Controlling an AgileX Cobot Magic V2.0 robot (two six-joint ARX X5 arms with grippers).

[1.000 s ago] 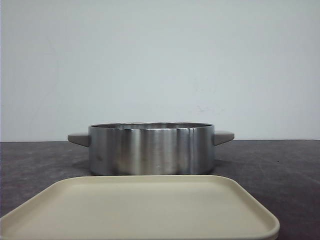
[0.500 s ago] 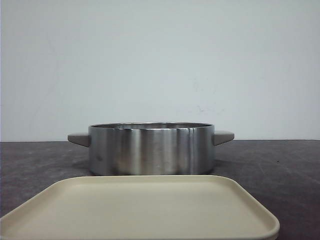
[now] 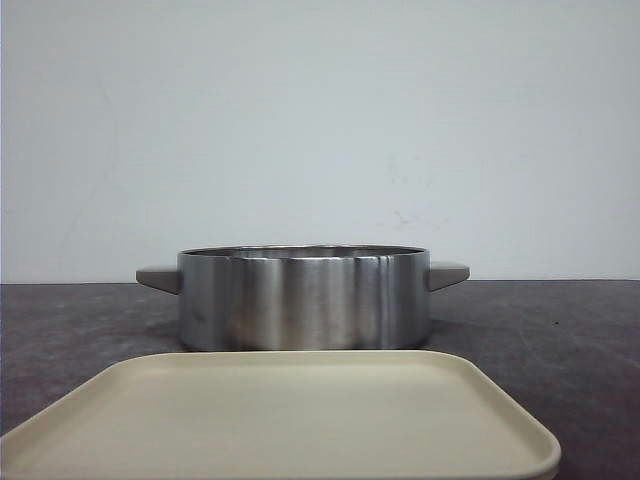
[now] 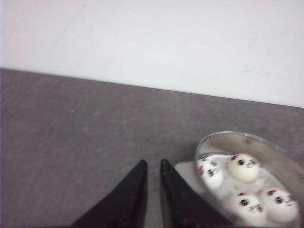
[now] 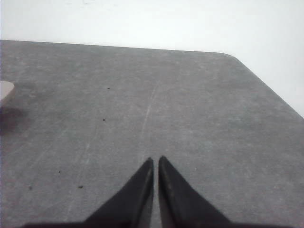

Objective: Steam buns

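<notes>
Right now a shallow round pot of brushed stainless steel (image 3: 303,298) with two stubby grey side handles stands on the dark grey speckled table (image 3: 560,340), seen from the front against a plain white wall (image 3: 320,120). Just in front of it, nearest the camera, lies a flat beige square tray with rounded corners (image 3: 480,440); its far edge overlaps the foot of the pot in this view, and whether the two touch cannot be told. Nothing lies on the tray's visible surface, and neither arm shows in the front view.

From the left wrist camera the pot's inside is visible: four round white buns with black panda faces (image 4: 243,167) sit on its shiny floor, close together, all of them also showing small red marks above the faces. One bun lies against the near wall and is partly doubled by a reflection, so its outline is hard to read. A pale corner, probably one grey handle, shows just outside the rim. The left gripper (image 4: 152,166) hovers over bare table just beside the pot, its two black pointed fingers (image 4: 135,190) nearly pressed together with only a thin slit between them, pinching nothing.

The right gripper (image 5: 156,161) likewise hangs over bare table, well apart from the pot, its black fingers (image 5: 178,194) drawn almost together and holding nothing.
</notes>
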